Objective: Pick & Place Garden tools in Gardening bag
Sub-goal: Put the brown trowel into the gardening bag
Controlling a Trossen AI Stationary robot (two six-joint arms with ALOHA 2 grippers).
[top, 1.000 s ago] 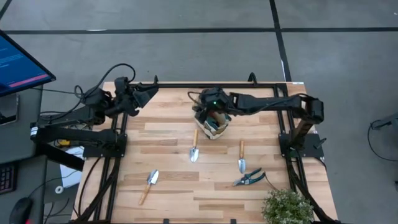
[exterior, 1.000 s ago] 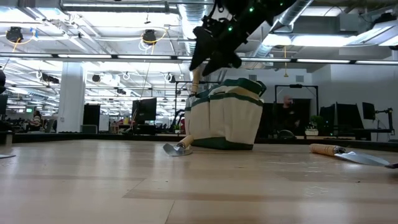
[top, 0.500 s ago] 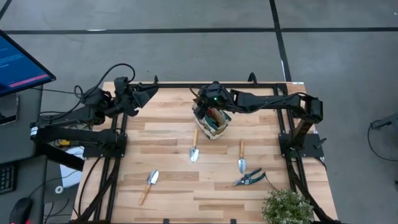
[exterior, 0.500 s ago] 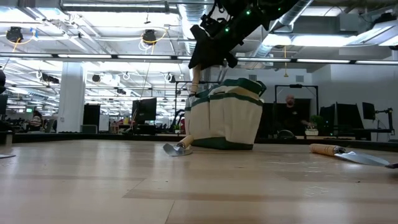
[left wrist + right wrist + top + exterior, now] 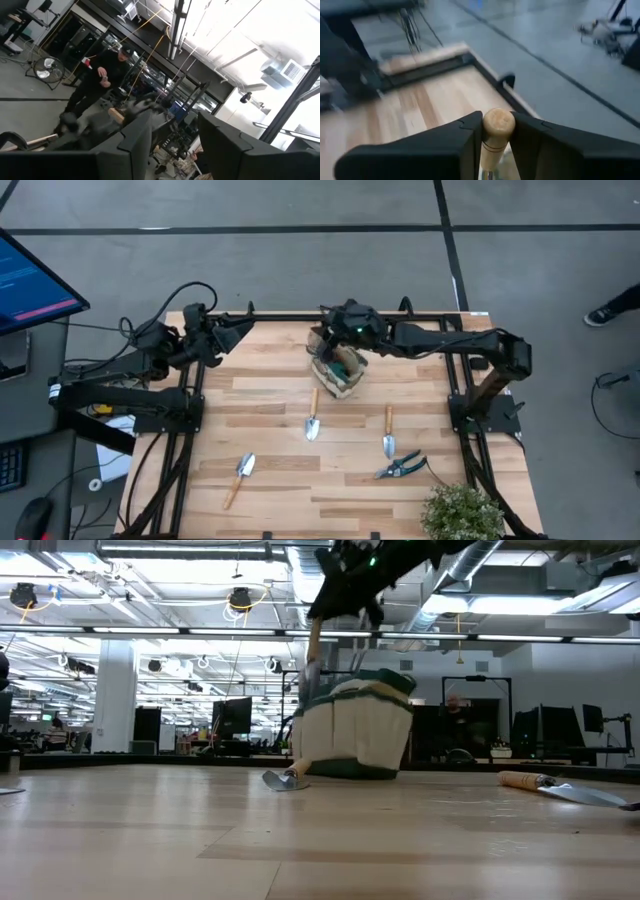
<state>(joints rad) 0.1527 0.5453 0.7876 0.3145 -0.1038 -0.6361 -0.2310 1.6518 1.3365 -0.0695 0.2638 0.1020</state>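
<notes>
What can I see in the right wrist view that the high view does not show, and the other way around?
Only the right wrist view shows the right gripper shut on a wooden handle.

Only the high view shows three trowels, the pruning shears, the plant, and the left gripper waiting at the table's far left corner.

Both show the wooden table and the right arm over the gardening bag.

Two dark, matte-black jointed arms trail looped black cables, the right arm (image 5: 440,342) showing a small green light near its wrist.
</notes>
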